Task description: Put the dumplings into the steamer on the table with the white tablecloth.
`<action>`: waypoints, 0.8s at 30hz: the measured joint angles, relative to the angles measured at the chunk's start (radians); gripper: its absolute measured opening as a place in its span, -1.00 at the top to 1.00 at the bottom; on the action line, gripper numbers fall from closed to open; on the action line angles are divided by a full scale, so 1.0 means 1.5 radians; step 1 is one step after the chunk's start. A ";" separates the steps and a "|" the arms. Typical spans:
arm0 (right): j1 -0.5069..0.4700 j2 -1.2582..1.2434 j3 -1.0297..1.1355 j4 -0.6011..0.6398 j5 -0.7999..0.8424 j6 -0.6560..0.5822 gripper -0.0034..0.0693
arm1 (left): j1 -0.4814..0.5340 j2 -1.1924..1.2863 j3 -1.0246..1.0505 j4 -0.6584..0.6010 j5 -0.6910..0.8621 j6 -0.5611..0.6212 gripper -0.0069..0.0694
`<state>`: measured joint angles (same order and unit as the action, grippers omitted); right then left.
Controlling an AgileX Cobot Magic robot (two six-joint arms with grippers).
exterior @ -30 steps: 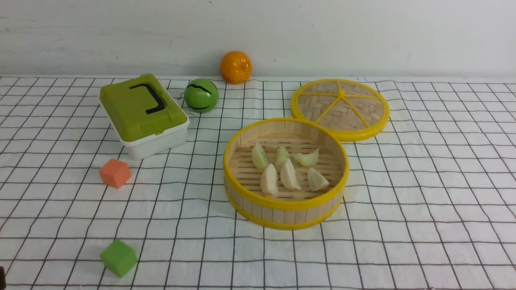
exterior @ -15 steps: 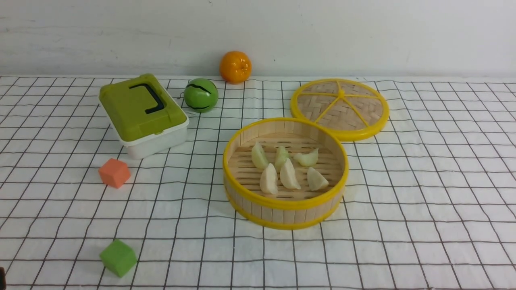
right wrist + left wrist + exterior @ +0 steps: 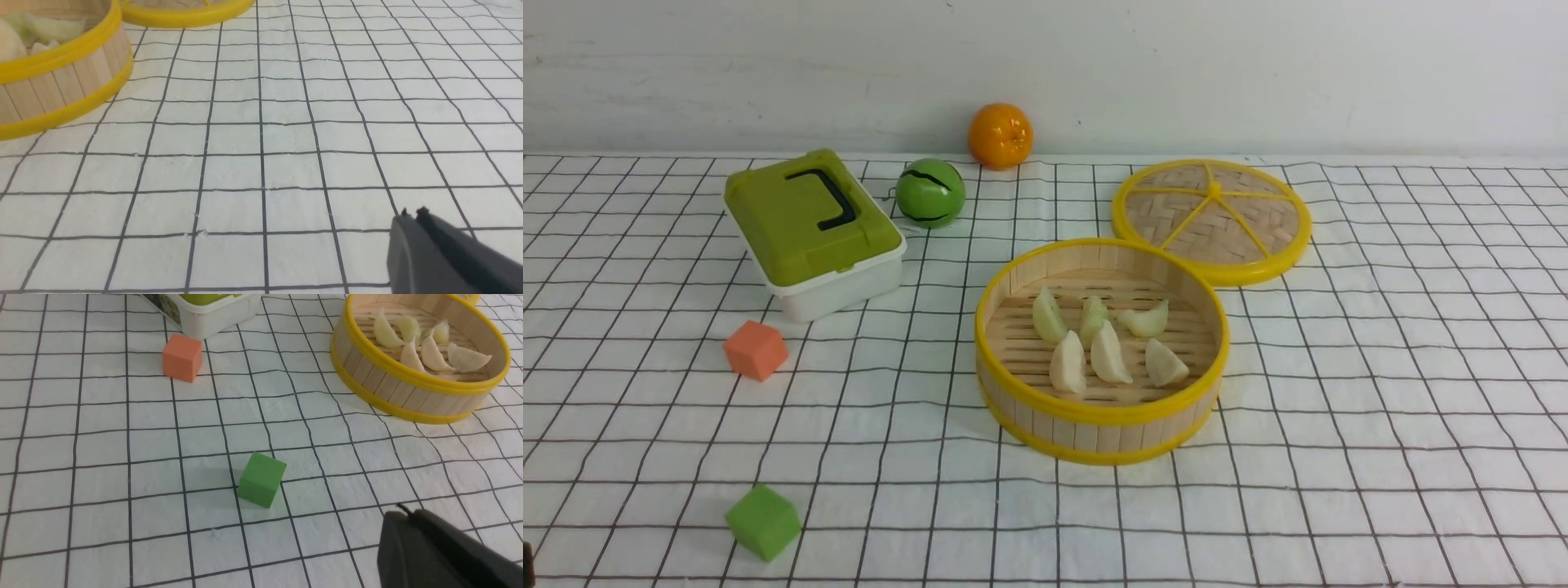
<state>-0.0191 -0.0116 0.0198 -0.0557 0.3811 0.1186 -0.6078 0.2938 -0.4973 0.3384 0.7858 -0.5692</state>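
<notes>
All six dumplings (image 3: 1104, 341) sit in the steamer (image 3: 1101, 412) on the white tablecloth (image 3: 1380, 392).
Only my wrist views show my left gripper (image 3: 402, 512) and right gripper (image 3: 412, 215), both pinched together, holding nothing; the front view alone shows the orange (image 3: 1001, 135). Nothing has shifted since a second ago.

The steamer (image 3: 1101, 408) is sitting near the middle of the table (image 3: 1380, 425), and the dumplings (image 3: 1104, 343) are lying inside it on its floor. The lid (image 3: 1211, 220) is lying flat just behind it, toward the right. A lidded box (image 3: 813, 233) is standing toward the back left, with a ball (image 3: 930, 193) to its right and a round fruit (image 3: 1001, 135) at the back edge. One cube (image 3: 756, 350) is resting in front of the box, another cube (image 3: 763, 523) near the front left corner.
</notes>
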 joint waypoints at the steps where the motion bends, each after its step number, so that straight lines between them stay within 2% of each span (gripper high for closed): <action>1: 0.000 0.000 0.000 -0.001 0.001 0.000 0.90 | 0.000 0.000 0.000 0.000 0.000 0.000 0.83; 16: 0.000 0.000 0.000 -0.002 0.001 0.001 0.85 | -0.001 -0.010 0.006 -0.001 -0.009 0.000 0.80; 21: 0.000 0.000 0.000 -0.002 0.001 0.001 0.83 | -0.001 -0.072 0.070 0.000 -0.044 0.000 0.79; 24: 0.000 0.000 0.000 -0.002 0.001 0.001 0.82 | 0.003 -0.144 0.131 0.017 -0.119 0.008 0.77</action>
<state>-0.0191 -0.0116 0.0195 -0.0591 0.3829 0.1197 -0.6031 0.0781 -0.3002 0.3634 0.6074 -0.5568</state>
